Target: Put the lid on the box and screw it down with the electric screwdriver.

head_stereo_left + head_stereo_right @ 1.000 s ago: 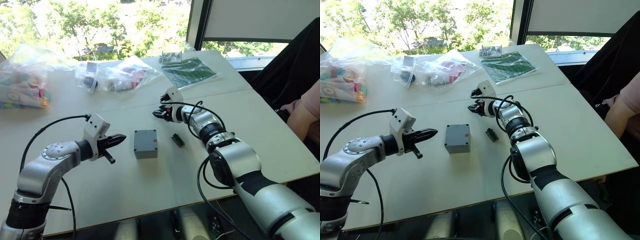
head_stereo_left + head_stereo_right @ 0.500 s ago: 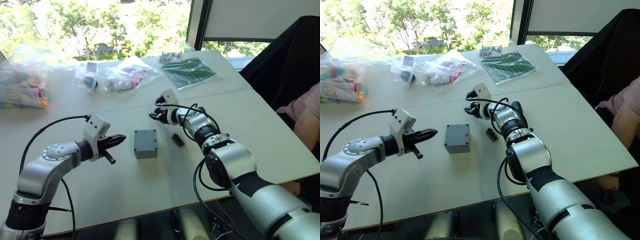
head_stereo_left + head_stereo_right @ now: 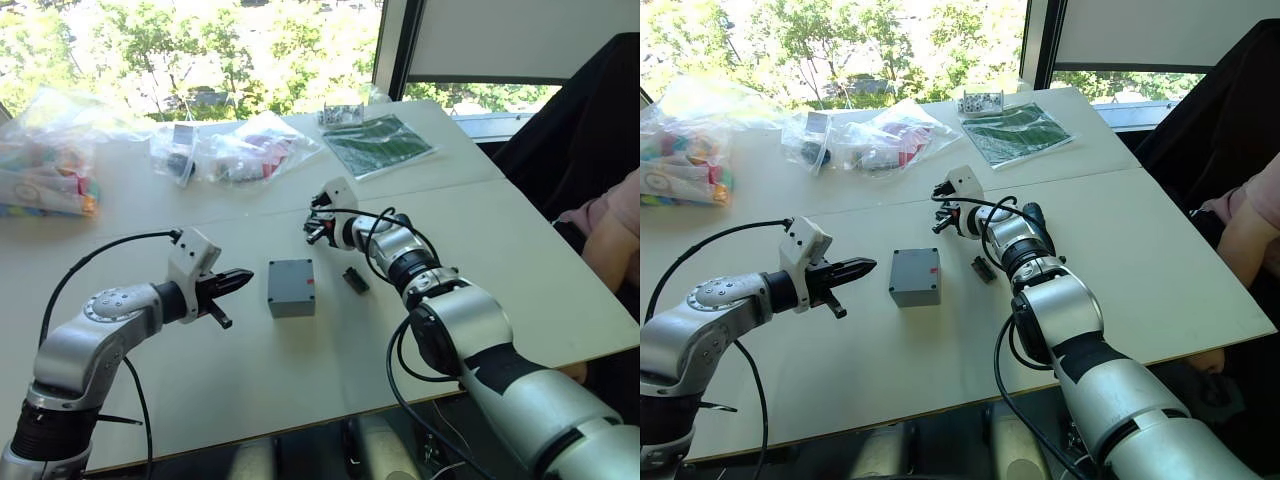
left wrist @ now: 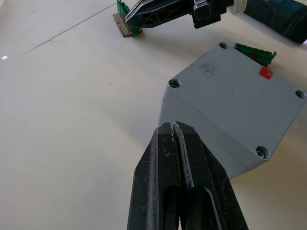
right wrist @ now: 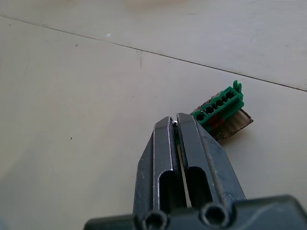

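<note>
The grey box (image 3: 291, 287) stands mid-table. Its top face (image 4: 240, 98) is flat and closed, with corner holes and a small red mark; I cannot tell whether that face is the lid. My left gripper (image 3: 246, 274) is shut and empty, its tips a short gap from the box's left side. My right gripper (image 3: 313, 231) is shut beyond the box, tips down at the table beside a small green connector (image 5: 219, 108). The electric screwdriver (image 4: 280, 21), a dark blue cylinder, lies by the right wrist.
A second green connector (image 3: 354, 279) lies just right of the box. Clear bags of parts (image 3: 235, 148) and a colourful bag (image 3: 45, 165) sit at the back left, a green board (image 3: 378, 143) at the back. A person's arm (image 3: 612, 232) is at the right edge.
My right gripper shifted slightly left and tipped its fingers down toward the table. The person's arm at the right edge moved. Left gripper and box stayed put.
</note>
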`<state>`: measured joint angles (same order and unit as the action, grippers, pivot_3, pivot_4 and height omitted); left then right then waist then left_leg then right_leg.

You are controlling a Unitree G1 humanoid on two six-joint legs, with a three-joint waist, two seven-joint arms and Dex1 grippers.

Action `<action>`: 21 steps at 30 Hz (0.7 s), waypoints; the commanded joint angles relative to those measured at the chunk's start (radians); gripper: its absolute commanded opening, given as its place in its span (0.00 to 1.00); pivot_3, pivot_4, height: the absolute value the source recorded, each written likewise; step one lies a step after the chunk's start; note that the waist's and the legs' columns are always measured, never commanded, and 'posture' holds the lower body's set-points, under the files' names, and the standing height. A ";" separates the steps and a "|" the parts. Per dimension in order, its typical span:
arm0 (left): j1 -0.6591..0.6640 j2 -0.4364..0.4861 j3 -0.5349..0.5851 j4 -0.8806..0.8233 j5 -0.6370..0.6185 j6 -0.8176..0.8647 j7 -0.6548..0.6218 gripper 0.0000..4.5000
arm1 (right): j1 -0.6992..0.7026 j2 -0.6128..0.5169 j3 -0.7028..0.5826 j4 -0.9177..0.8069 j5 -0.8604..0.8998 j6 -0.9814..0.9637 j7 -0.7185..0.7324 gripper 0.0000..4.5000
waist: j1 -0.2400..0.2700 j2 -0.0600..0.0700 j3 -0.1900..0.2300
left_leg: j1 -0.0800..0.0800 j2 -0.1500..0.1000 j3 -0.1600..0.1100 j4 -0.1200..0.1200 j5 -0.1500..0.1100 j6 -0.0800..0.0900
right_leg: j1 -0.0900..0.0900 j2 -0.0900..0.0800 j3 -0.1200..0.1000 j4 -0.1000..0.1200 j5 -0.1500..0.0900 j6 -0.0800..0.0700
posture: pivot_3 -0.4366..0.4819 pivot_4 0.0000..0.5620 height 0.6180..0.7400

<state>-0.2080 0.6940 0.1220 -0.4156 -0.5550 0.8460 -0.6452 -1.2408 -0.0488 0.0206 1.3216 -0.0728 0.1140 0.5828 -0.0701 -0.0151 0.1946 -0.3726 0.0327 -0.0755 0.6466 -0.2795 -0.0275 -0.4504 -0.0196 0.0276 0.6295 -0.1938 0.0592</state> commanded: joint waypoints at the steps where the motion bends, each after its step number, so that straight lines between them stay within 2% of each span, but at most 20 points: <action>1: 0.005 0.004 0.015 -0.024 -0.003 -0.013 0.001 0.00 | -0.057 -0.009 -0.038 -0.028 0.030 0.002 0.014 0.01 | 0.000 0.000 0.000 | 0.000 0.000 0.000 0.000 0.000 0.000 | 0.000 0.000 0.000 0.000 0.000 0.000 | 0.48 0.27 1.00; 14: -0.015 0.010 0.022 -0.042 -0.034 0.016 -0.002 0.00 | -0.098 -0.058 -0.085 -0.071 0.083 0.061 0.101 0.01 | 0.000 0.000 0.000 | 0.000 0.000 0.000 0.000 0.000 0.000 | 0.000 0.000 0.000 0.000 0.000 0.000 | 0.48 0.27 1.00; 21: -0.030 0.002 0.006 -0.023 -0.030 0.011 -0.004 0.00 | -0.026 -0.052 -0.050 -0.086 0.052 0.121 0.106 0.01 | 0.000 0.000 0.000 | 0.000 0.000 0.000 0.000 0.000 0.000 | 0.000 0.000 0.000 0.000 0.000 0.000 | 0.48 0.27 1.00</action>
<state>-0.2257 0.6944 0.1230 -0.4271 -0.5801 0.8674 -0.6467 -1.2814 -0.1055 -0.0382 1.2760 -0.0180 0.2329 0.6834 -0.0701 -0.0151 0.1946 -0.3726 0.0327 -0.0756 0.6463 -0.2795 -0.0274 -0.4504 -0.0194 0.0276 0.6292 -0.1938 0.0592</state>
